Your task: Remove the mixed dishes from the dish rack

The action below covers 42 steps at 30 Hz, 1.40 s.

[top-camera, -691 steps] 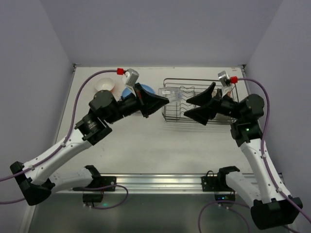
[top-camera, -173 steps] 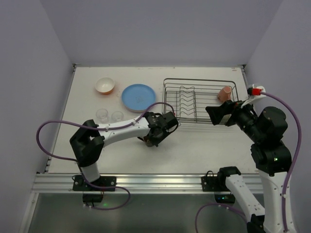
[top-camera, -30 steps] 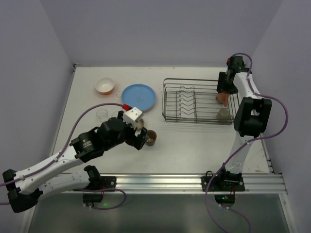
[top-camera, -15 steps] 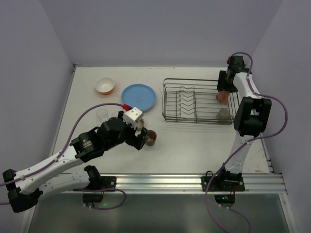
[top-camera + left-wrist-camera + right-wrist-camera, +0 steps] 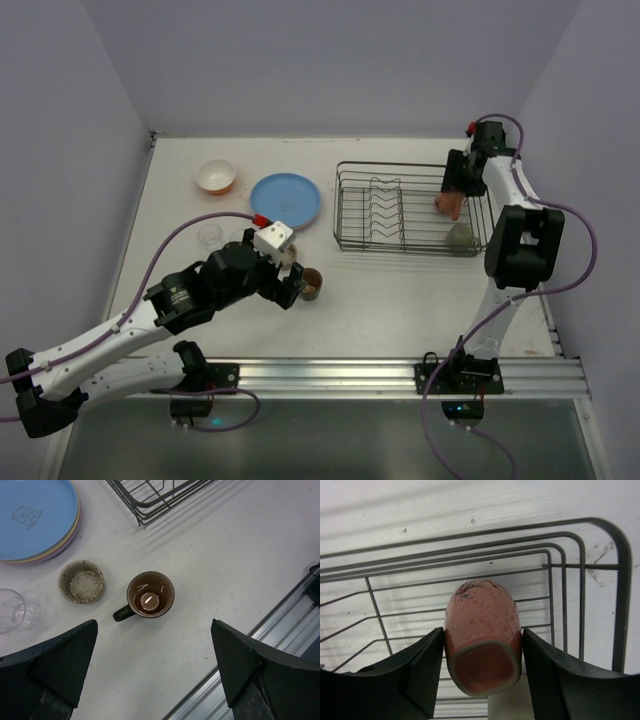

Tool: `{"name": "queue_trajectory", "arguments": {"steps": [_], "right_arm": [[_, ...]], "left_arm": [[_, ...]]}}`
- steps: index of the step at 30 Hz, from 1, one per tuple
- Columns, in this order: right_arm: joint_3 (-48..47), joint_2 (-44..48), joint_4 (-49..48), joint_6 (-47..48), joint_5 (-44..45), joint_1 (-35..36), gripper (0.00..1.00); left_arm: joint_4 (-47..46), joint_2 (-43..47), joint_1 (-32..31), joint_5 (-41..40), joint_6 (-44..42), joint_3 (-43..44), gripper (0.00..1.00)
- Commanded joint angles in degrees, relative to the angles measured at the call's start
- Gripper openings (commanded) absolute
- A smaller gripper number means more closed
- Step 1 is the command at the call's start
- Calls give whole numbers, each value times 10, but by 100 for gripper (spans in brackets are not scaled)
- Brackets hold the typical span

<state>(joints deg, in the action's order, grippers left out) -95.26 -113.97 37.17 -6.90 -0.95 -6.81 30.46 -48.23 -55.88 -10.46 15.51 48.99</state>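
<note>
My right gripper [image 5: 452, 192] is shut on a pink mug [image 5: 446, 205] over the right end of the dish rack [image 5: 410, 164]. In the right wrist view both fingers press the sides of the pink mug [image 5: 482, 640], which hangs above the rack wires [image 5: 580, 580]. An olive mug [image 5: 459, 236] lies in the rack's near right corner. My left gripper [image 5: 154, 630] is open and empty, above a brown mug [image 5: 150, 591] standing on the table. A beige mug [image 5: 81, 581] stands beside it.
A stack of plates, blue on top [image 5: 285, 196], lies left of the rack, with an orange bowl [image 5: 215, 176] further left. Two clear glasses [image 5: 209, 235] stand near the left arm. The table's metal front rail [image 5: 300, 605] runs close to the brown mug.
The right gripper has carried the pink mug a little to the left over the rack. The left arm and its open gripper are now still.
</note>
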Motion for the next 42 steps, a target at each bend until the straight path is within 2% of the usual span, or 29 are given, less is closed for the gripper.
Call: {"name": "queue_trajectory", "arguments": {"steps": [1, 8, 15, 26, 33, 38, 41, 42], "right_arm": [[15, 40, 12, -18, -49, 2, 0], [27, 46, 5, -29, -83, 2, 0], [33, 73, -9, -42, -153, 0, 0], [45, 140, -25, -63, -216, -1, 0], [53, 168, -41, -82, -305, -7, 0], [86, 191, -87, -116, -394, -9, 0], [113, 193, -126, -145, -474, -19, 0], [127, 202, -178, -162, -504, -22, 0]], "left_arm": [[-22, 2, 4, 2, 4, 6, 100], [-22, 2, 5, 4, 4, 7, 100], [-21, 2, 7, 2, 4, 7, 100], [-23, 8, 23, 14, 6, 12, 100], [-29, 11, 38, 29, 9, 15, 100], [-36, 6, 44, 27, 34, 39, 100], [-57, 3, 43, 23, 79, 49, 100], [-81, 2, 43, 28, 89, 48, 100]]}}
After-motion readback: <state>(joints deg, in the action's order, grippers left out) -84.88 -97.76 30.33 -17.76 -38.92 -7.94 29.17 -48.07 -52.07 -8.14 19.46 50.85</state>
